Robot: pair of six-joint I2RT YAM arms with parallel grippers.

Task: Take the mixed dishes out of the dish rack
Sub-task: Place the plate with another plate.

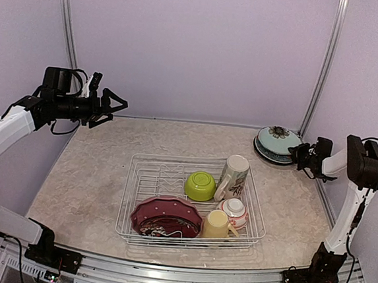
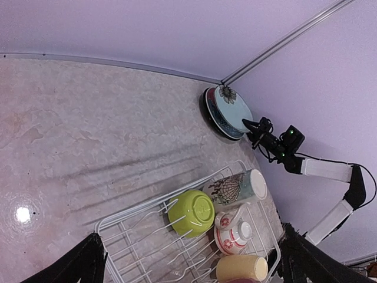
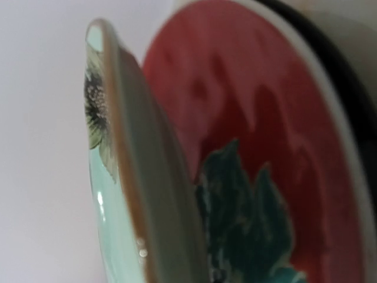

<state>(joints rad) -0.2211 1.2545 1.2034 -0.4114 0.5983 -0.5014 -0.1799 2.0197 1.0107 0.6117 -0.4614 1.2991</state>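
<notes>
Top external view first: the pale marbled worktop [image 1: 80, 172] spreads across the booth, and the white wire dish rack [image 1: 130, 189] sits at its middle, towards the front edge.

Out of the rack, in the far right corner of the worktop, a teal-green plate [image 1: 279, 137] lies on a black-rimmed red plate [image 1: 267, 155]. Close up in the right wrist view, the teal-green plate [image 3: 118, 177] shows edge-on, its rim tilted away from the red face of the black-rimmed red plate [image 3: 253, 118].

Inside the rack, a dark red patterned plate [image 1: 166, 217] lies flat in the near left corner. A tall cream mug [image 1: 234, 175] stands upside down along the far right. A pale yellow mug [image 1: 217, 225] stands upside down just beside the dark red plate. A lime-green bowl [image 1: 200, 185] sits upside down next to the tall mug. A small white-and-red bowl [image 1: 234, 212] sits between the two mugs.

The left end effector [image 1: 113, 103] hangs high over the far left of the worktop, fingers spread wide and empty. The right end effector [image 1: 302, 155] is at the near right edge of the stacked plates; it grips the teal-green plate.
</notes>
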